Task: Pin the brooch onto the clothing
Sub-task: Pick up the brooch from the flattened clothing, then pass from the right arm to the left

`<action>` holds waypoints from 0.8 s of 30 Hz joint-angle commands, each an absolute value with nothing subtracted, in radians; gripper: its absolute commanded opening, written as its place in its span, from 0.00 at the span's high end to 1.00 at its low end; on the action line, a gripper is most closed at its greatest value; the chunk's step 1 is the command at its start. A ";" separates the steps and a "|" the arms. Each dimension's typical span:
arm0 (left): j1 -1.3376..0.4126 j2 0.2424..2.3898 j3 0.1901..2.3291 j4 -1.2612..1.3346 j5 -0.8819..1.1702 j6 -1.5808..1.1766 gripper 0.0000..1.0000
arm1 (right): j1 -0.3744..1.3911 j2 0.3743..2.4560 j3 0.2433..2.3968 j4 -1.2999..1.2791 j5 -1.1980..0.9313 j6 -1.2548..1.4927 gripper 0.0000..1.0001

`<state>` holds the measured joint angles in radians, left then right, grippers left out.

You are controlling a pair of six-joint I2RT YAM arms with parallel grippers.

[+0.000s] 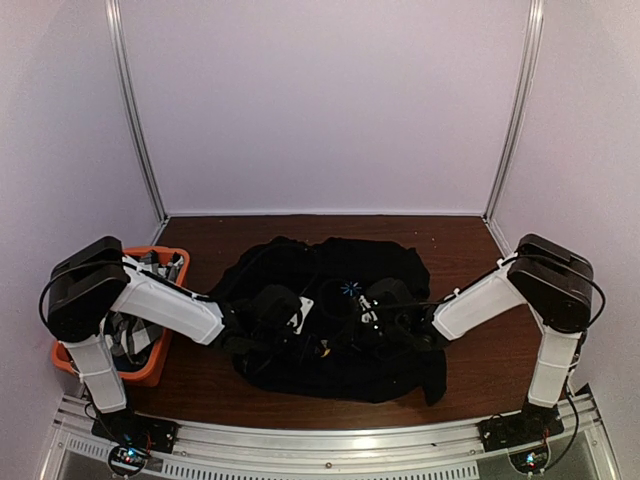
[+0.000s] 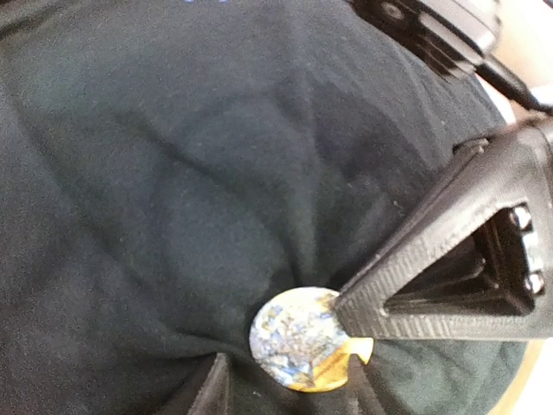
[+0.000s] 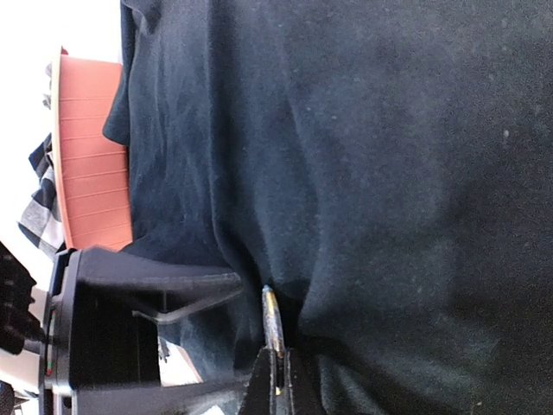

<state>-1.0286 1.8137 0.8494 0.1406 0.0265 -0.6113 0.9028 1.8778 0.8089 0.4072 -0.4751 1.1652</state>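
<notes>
1. The black T-shirt (image 1: 395,265) is lying crumpled in the middle of the brown table (image 1: 470,245), with its light-blue starburst print (image 1: 350,288) facing up between the two arms
2. The brooch (image 2: 298,339), a round disc mottled blue, white and yellow, is lying against the shirt's fabric
3. The right gripper (image 3: 276,380) is pinching the brooch by its rim; its own wrist view is showing the disc edge-on between nearly closed fingers, and in the left wrist view one triangular finger (image 2: 432,285) is overlapping the disc's right side
4. The left gripper (image 1: 300,328) is sitting on the shirt just beside the brooch, with folds puckering toward its tip; I cannot tell whether it is open or clamping cloth
5. An orange basket (image 1: 150,372) holding a checked cloth (image 1: 128,335) is sitting at the table's left edge
</notes>
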 commanded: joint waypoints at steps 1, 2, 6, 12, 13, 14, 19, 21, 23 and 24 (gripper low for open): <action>-1.032 1.751 0.826 0.069 -0.038 -0.601 0.41 | 0.908 1.833 0.802 0.478 -0.490 1.174 1.00; -1.032 1.710 0.819 0.061 -0.066 -0.587 0.34 | 0.909 1.817 0.806 0.459 -0.484 1.170 1.00; -1.032 1.545 0.785 0.044 -0.195 -0.512 0.09 | 0.908 1.753 0.806 0.415 -0.460 1.207 1.00; -1.042 1.465 0.791 0.026 -0.288 -0.337 0.08 | 0.908 1.668 0.795 0.384 -0.399 1.303 1.00; -1.053 1.465 0.797 0.025 -0.303 -0.311 0.13 | 0.908 1.657 0.789 0.387 -0.390 1.322 1.00; -1.072 1.467 0.805 0.021 -0.322 -0.285 0.18 | 0.908 1.645 0.780 0.402 -0.384 1.341 1.00; -1.177 1.508 0.844 0.005 -0.469 -0.138 0.25 | 0.908 1.600 0.760 0.424 -0.366 1.394 1.00; -1.210 1.523 0.849 0.010 -0.528 -0.110 0.25 | 0.908 1.598 0.765 0.419 -0.368 1.396 1.00; -1.237 1.530 0.839 0.046 -0.579 -0.085 0.25 | 0.909 1.598 0.763 0.419 -0.370 1.400 1.00; -1.248 1.532 0.828 0.076 -0.603 -0.076 0.25 | 0.911 1.598 0.761 0.424 -0.371 1.401 1.00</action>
